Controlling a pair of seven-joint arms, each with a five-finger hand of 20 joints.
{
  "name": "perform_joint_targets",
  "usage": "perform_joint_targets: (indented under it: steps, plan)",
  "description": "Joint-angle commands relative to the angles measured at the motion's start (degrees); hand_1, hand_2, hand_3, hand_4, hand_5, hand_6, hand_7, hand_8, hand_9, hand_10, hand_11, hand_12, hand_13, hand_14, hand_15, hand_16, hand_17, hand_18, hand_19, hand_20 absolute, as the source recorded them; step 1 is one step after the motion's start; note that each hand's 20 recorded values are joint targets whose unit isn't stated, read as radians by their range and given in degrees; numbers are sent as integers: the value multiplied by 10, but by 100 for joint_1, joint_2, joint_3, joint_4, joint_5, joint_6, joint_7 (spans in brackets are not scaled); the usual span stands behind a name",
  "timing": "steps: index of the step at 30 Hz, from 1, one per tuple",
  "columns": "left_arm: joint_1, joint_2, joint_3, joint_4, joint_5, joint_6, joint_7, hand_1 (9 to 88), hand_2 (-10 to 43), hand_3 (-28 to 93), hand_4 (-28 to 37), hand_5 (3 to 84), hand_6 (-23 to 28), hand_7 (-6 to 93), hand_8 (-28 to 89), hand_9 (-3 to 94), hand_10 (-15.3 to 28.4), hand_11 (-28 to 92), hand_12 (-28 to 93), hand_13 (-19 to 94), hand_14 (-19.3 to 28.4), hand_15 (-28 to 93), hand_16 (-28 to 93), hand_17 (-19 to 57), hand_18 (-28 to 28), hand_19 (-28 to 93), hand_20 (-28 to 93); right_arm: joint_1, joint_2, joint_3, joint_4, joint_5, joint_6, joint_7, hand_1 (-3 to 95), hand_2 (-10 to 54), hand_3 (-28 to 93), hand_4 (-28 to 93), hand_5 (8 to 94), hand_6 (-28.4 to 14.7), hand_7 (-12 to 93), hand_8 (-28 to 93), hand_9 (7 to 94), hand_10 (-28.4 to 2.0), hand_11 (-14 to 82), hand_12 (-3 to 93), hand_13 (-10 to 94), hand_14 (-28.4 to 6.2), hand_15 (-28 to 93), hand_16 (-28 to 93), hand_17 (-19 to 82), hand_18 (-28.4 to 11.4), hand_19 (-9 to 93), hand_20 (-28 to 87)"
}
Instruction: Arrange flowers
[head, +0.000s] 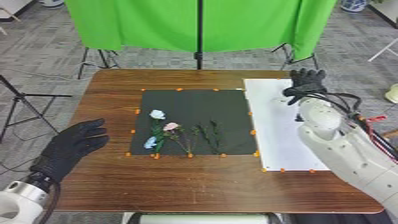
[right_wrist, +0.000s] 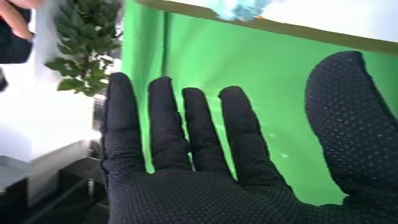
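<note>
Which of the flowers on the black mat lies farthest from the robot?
The white flower; the pink flower and pale blue flower both lie nearer.

On the black mat (head: 191, 101) on your desk (head: 111, 187), you have three flowers lying flat: a white flower (head: 157, 114) at left, a pale blue flower (head: 150, 142) nearer you, and a pink flower (head: 171, 127) between and slightly right, its stem toward you. Green stems (head: 214, 134) lie farther right.
</note>
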Motion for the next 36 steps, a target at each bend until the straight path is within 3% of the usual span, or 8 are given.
perform_joint_targets:
  steps: [1,3,6,8,12,19,23,36]
  plan:
    - [114,-15,1,-7,5,82,18,252,18,753,-283,318,58,322,-158,262,142,392,136,194,162,555,-66,-95,229,557,86,-480,266,188,-387,262,1193,-576,229,-93,895,-282,314,-49,268,-162,335,-117,256,203,323,-93,377,146,86,-215,574,157]
    - [93,-30,6,-5,16,41,-9,251,18,754,-283,319,58,322,-158,263,142,392,136,194,163,554,-65,-95,229,557,86,-477,206,135,-393,201,1370,-688,237,-95,898,-282,370,-35,291,-181,394,-97,297,193,392,-78,431,143,109,-211,597,177]
    - [42,-36,26,5,25,-3,-27,251,18,754,-283,319,58,321,-158,263,142,392,136,193,163,554,-65,-95,229,557,86,-442,158,60,-308,74,1490,-727,255,-95,901,-282,414,-21,312,-197,399,-95,298,186,453,-62,472,145,140,-197,621,192]
    - [39,-39,29,4,32,-22,-27,251,19,753,-283,319,58,322,-158,263,142,392,135,193,163,554,-65,-95,229,557,86,-407,172,4,-278,135,1517,-681,269,-95,902,-282,442,-10,326,-207,466,-93,338,189,487,-54,491,143,160,-184,635,207]
    - [92,-9,13,-5,15,-6,-2,251,19,754,-283,318,58,323,-158,262,142,392,135,193,162,554,-65,-95,229,557,86,-352,226,-112,-175,-168,1559,-555,297,-95,898,-283,484,2,355,-219,518,-92,394,201,525,-48,538,157,184,-175,673,232]
    - [85,-33,3,3,27,-26,-48,251,18,755,-283,319,58,322,-159,263,142,393,136,193,163,554,-65,-95,229,557,86,-407,266,-209,-77,-744,1191,-474,314,-95,886,-283,554,21,428,-251,549,-97,530,250,550,-54,641,199,200,-165,705,280]
    - [112,48,29,5,-9,21,10,252,18,755,-283,319,58,321,-158,263,143,393,135,193,163,553,-65,-95,229,557,86,-437,257,-251,-28,-617,1118,-450,307,-95,882,-283,563,24,442,-257,547,-97,548,264,549,-57,661,210,202,-164,707,292]
    - [43,-21,25,23,19,-40,-43,251,17,754,-283,318,58,322,-158,262,143,390,136,193,163,554,-65,-95,229,557,86,-435,127,-309,118,-708,1080,-475,301,-95,851,-283,562,22,442,-258,544,-97,555,272,546,-59,668,218,205,-163,705,308]
